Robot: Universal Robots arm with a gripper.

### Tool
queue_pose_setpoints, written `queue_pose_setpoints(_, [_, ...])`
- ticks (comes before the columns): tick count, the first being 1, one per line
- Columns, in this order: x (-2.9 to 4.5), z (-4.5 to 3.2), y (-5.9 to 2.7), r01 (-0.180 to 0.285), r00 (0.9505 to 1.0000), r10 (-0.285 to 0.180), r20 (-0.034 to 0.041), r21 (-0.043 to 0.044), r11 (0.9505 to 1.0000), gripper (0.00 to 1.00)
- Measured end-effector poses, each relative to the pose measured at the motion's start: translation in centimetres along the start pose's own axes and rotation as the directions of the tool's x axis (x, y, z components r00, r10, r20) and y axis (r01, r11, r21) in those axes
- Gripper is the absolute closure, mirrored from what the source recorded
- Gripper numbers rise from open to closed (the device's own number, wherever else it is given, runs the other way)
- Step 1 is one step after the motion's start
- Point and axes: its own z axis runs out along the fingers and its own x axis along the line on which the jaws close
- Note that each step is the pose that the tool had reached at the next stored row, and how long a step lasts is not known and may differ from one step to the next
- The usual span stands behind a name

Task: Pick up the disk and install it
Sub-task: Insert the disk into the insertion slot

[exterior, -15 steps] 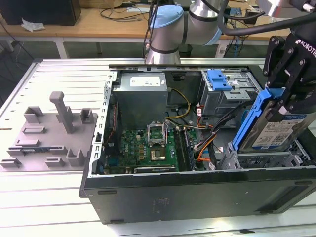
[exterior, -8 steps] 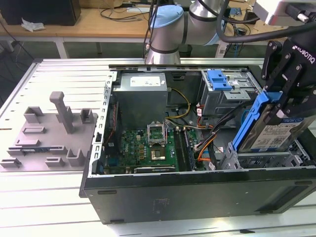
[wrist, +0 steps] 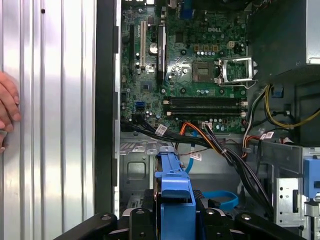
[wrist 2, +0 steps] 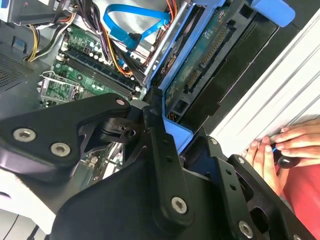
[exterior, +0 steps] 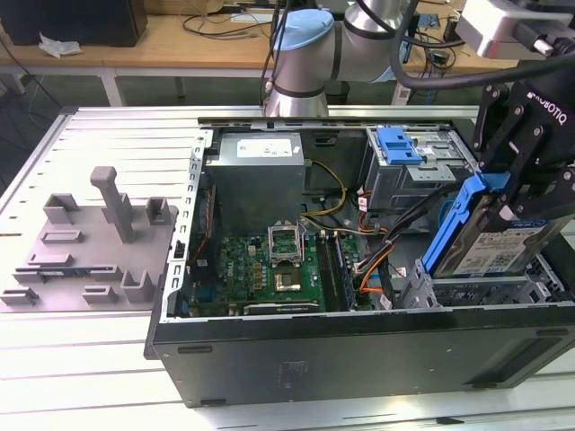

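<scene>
The disk point(exterior: 499, 250), a silver drive with a white-and-blue label in a blue plastic frame point(exterior: 453, 226), hangs tilted on edge over the lower drive bay point(exterior: 476, 292) at the exterior view's right of the open computer case point(exterior: 359, 341). My gripper point(exterior: 514, 199) is shut on it from above. In the second wrist view the disk's green circuit-board underside point(wrist 2: 205, 55) and blue frame edge point(wrist 2: 177, 132) stick out past my black fingers point(wrist 2: 161, 145). In the first wrist view the blue frame point(wrist: 173, 187) sits clamped between the fingers, over the case floor.
Inside the case lie a motherboard point(exterior: 269, 269), a grey power supply point(exterior: 260, 166), cable bundles point(exterior: 377, 251) and a metal drive cage topped by a blue bracket point(exterior: 400, 144). A grey fixture point(exterior: 99, 233) stands on the ribbed table. A person's hand point(wrist 2: 295, 145) rests by the case.
</scene>
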Motion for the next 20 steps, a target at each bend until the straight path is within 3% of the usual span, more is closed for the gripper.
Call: queue_pose_setpoints(20, [0.06, 1.83, -0.05, 0.000, 1.0000, 0.000, -0.0001, 0.0000, 1.0000, 0.63])
